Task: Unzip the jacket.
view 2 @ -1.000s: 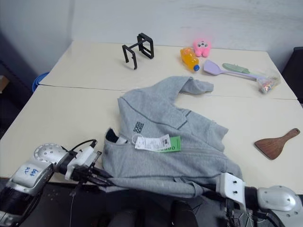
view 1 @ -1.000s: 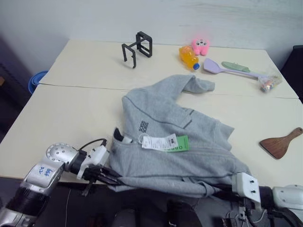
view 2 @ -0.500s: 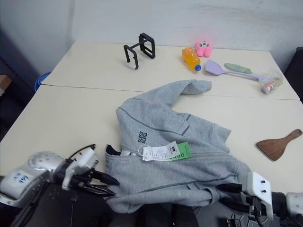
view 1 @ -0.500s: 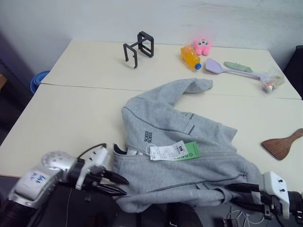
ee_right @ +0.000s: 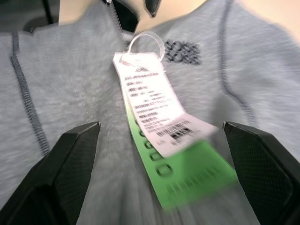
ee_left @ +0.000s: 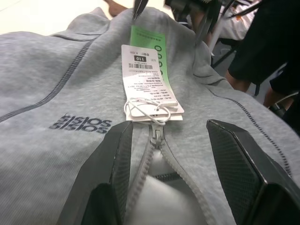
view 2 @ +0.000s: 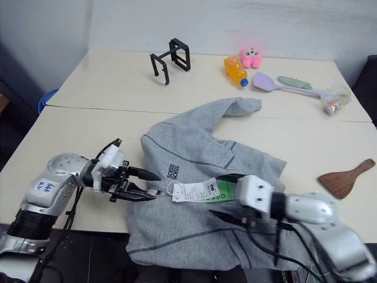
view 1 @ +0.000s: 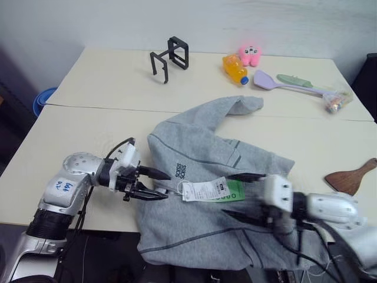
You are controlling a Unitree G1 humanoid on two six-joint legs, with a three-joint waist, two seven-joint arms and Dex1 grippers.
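The light-grey jacket [view 1: 206, 177] lies front up on the near table, its lower part hanging over the front edge. White and green hang tags [view 1: 206, 190] lie by the dark chest logo [view 1: 180, 171]. My left gripper [view 1: 168, 184] is open at the collar, and in the left wrist view its fingers [ee_left: 117, 164] stand either side of the zipper pull [ee_left: 156, 136]. From the other side my right gripper [view 1: 228, 194] faces the tags, open wide, with the tags [ee_right: 154, 103] between its fingers [ee_right: 70, 164]. Neither holds anything.
On the far table stand a black frame stand [view 1: 171, 58], an orange bottle [view 1: 234, 68], a pink plush toy [view 1: 249, 54], a purple spatula [view 1: 268, 81] and a small bag [view 1: 336, 104]. A wooden spatula [view 1: 351, 175] lies at the right edge.
Both grippers let go of the jacket's lower edge and opened. They rose and moved inward over the jacket, toward the tags. The jacket's lower part has slid further over the front edge.
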